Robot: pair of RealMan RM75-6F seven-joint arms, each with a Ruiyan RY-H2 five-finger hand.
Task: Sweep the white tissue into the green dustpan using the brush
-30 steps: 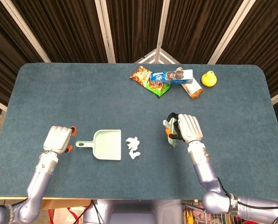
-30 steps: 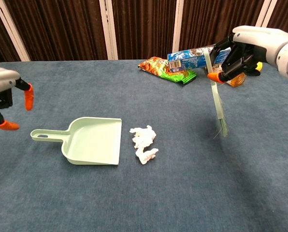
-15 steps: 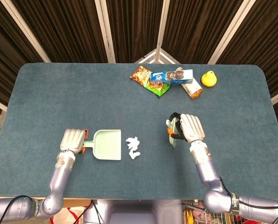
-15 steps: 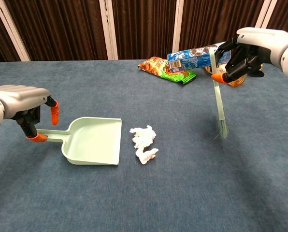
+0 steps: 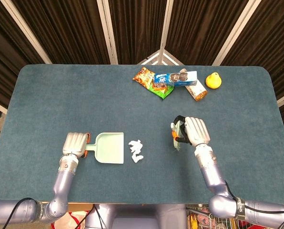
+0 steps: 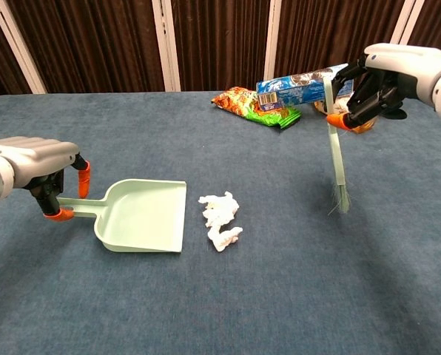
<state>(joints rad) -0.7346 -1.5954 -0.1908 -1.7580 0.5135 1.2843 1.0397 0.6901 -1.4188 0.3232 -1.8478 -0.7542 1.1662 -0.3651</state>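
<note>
chest view: left robot hand (image 6: 35, 166) pinches the dustpan (image 6: 143, 216) handle, right robot hand (image 6: 387, 70) holds the brush (image 6: 337, 151) upright.

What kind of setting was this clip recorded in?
Probably a staged lab or demo space, not a home: a table covered in blue felt, dark curtains behind it, and a few snack packs set out as props.

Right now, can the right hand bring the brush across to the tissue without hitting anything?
Probably yes. The right hand holds the brush hanging bristles down, and only bare table shows between it and the tissue; the dustpan sits just beyond.
</note>
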